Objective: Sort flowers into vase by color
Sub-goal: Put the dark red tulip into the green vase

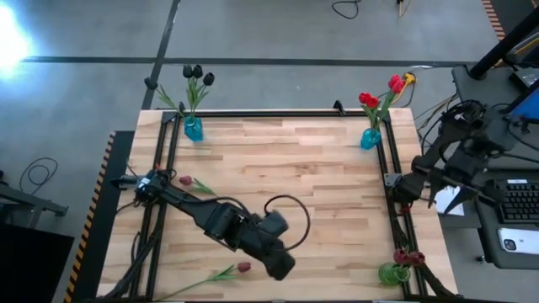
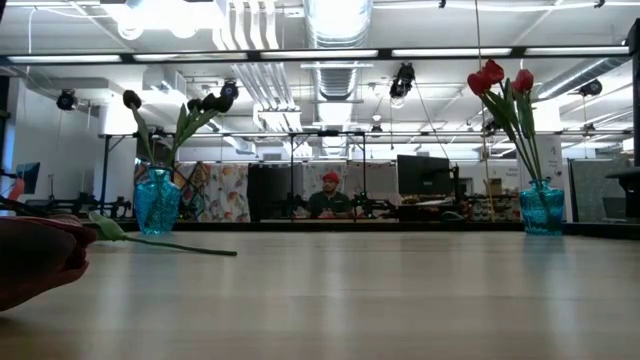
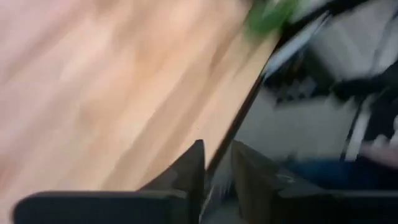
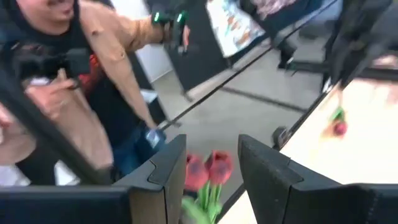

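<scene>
A red-headed flower [image 1: 226,273] lies flat on the table [image 1: 320,168] just beside the left gripper [image 1: 282,268], whose arm stretches high over the wood, fingers slightly parted, empty; right gripper [image 4: 211,171] moves parted off the table's right edge

High view: straight down over the whole bench [image 1: 320,168], both arms in frame; low view: level at bench-top height, facing across to the two blue vases [image 2: 157,201] at the far edge and the room behind, both vases shared with the high view. Left wrist view: close over the bench edge, past its own fingers [image 3: 186,174]. Right wrist view: off the bench corner toward a person [image 4: 81,74], red tulips [image 4: 208,169] just beyond its fingers.
</scene>
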Robot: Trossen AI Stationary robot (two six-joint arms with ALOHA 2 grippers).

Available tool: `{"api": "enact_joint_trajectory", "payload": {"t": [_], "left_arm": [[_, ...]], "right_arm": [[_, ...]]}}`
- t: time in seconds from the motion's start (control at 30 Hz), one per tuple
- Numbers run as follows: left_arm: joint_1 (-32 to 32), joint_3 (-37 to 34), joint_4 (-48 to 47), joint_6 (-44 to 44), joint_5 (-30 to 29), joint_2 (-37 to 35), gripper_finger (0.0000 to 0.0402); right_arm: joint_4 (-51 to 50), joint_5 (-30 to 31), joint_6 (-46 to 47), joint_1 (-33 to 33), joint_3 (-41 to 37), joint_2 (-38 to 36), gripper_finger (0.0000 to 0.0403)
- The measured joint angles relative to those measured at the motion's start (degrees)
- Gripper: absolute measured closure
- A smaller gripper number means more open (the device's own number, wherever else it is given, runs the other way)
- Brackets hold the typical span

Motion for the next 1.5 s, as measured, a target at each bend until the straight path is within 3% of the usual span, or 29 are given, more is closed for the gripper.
{"api": "enact_joint_trajectory", "payload": {"t": [0.23, 0.4, 0.53, 0.63, 0.9, 1.0, 1.33, 1.5], "left_arm": [[-4.8, -0.3, -21.6, -6.2, 14.3, 1.8, 0.026], [-10.5, -1.3, -28.2, -4.9, 15.8, 5.3, 0.0241], [-13.7, -7.1, -27.9, -3.2, 18.7, 7.8, 0.0239], [-14.5, -13.3, -24.1, -2.6, 20.3, 7.9, 0.0239], [-12.9, -29.7, -1.8, -0.1, 18.7, 5.3, 0.0239], [-12.3, -33.8, 0.8, 0.7, 16.9, 5.3, 0.0239], [-11.1, -39.9, 11.6, 0.5, 13.9, 5.0, 0.0247], [-9.8, -39.9, 12.3, 0.0, 10.0, 5.0, 0.0313]], "right_arm": [[-0.3, 7.5, -0.9, 0.0, 8.0, 4.5, 0.0266], [-0.3, 13.0, -0.8, 0.0, 13.1, 7.7, 0.0266], [-0.2, 17.0, -0.7, 0.0, 16.8, 10.0, 0.0266], [-0.2, 19.2, -0.5, 0.0, 18.7, 11.9, 0.0266], [-0.3, 25.2, 0.7, 0.0, 23.0, 16.4, 0.0266], [-0.2, 25.4, 1.4, 0.0, 25.0, 18.0, 0.0266], [-2.0, 25.4, 3.0, 0.0, 29.0, 21.0, 0.0266], [-3.3, 25.4, 3.0, 0.0, 29.1, 21.8, 0.0266]]}}
